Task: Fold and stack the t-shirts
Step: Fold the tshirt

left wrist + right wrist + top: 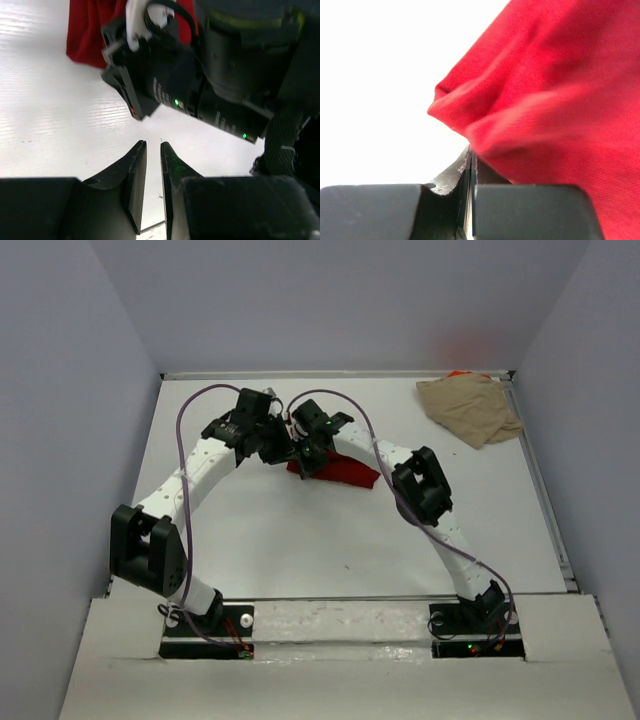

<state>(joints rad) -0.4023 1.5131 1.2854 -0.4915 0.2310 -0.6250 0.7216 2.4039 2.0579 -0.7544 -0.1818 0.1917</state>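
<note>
Currently the right gripper (470, 159) sits clenched against the red t-shirt (345, 473); the left gripper (153, 148), slightly parted, is empty. Crowded together toward twelve o'clock, they may collide.

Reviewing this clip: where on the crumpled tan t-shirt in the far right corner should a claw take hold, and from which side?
Probably the tan t-shirt at its left edge, coming down from above on the table-centre side. It lies bunched and low, its right side against the table rail with orange fabric behind it, so only the left and near edges sit on open table.
</note>
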